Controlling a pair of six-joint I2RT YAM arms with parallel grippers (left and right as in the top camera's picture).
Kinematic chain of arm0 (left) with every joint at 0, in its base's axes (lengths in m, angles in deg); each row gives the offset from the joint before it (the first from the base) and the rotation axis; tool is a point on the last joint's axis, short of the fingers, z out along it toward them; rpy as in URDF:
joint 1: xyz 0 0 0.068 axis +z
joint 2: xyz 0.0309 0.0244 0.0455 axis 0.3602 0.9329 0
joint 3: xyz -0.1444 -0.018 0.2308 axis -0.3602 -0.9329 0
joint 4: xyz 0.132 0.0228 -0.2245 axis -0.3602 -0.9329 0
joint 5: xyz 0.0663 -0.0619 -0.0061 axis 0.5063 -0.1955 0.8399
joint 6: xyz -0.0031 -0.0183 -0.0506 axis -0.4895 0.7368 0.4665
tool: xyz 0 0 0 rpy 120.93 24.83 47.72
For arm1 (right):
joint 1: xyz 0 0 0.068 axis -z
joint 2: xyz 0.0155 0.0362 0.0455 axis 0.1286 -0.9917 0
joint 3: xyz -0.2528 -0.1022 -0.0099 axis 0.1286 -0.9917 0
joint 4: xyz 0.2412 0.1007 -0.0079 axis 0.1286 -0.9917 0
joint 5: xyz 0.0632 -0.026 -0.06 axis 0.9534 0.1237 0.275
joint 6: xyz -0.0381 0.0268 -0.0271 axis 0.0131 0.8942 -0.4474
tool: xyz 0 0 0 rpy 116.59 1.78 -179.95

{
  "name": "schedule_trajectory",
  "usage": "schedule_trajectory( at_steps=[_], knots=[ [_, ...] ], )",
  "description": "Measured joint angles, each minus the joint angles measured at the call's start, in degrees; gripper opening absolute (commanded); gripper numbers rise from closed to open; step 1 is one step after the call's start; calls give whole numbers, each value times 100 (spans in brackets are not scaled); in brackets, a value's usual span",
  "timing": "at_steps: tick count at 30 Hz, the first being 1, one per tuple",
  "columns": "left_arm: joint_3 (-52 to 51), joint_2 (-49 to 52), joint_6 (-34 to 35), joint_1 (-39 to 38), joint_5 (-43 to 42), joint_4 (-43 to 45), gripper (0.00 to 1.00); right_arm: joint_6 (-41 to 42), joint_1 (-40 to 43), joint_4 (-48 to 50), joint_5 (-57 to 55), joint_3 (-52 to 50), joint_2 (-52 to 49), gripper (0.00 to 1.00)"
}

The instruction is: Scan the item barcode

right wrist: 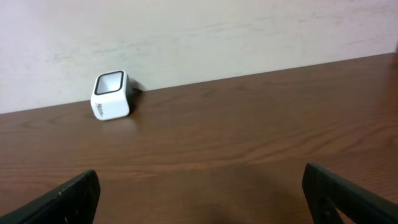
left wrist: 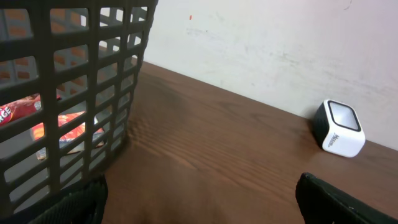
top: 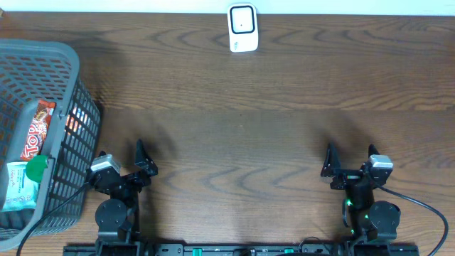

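Resting folded at near worktop (top: 234, 142) edge, both arms noted; left pincer (top: 121, 158), right pincer (top: 350, 160) spread wide, nothing held. Red snack bar (top: 37, 131), green-white packet (top: 18, 186) lodged in grey basket (top: 43, 45), left side. White scanner (top: 242, 28) stood at far edge; its label unreadable.

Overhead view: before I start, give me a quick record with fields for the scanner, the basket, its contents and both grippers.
scanner: white, at the far edge of the table, near the middle, nothing beside it
basket: grey mesh, at the left side of the table
contents: red snack bar and green-and-white packet, both lying in the basket
left gripper: open, empty, at the near edge beside the basket
right gripper: open, empty, at the near edge on the right
task state: no item picked up yet
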Motion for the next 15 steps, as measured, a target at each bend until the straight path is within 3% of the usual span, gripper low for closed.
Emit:
schedule_trajectory(
  at_steps=[15],
  knots=[
    [-85, 0, 4, -2, 37, 249, 97, 0, 0, 2, 0, 0, 0, 99]
  ],
)
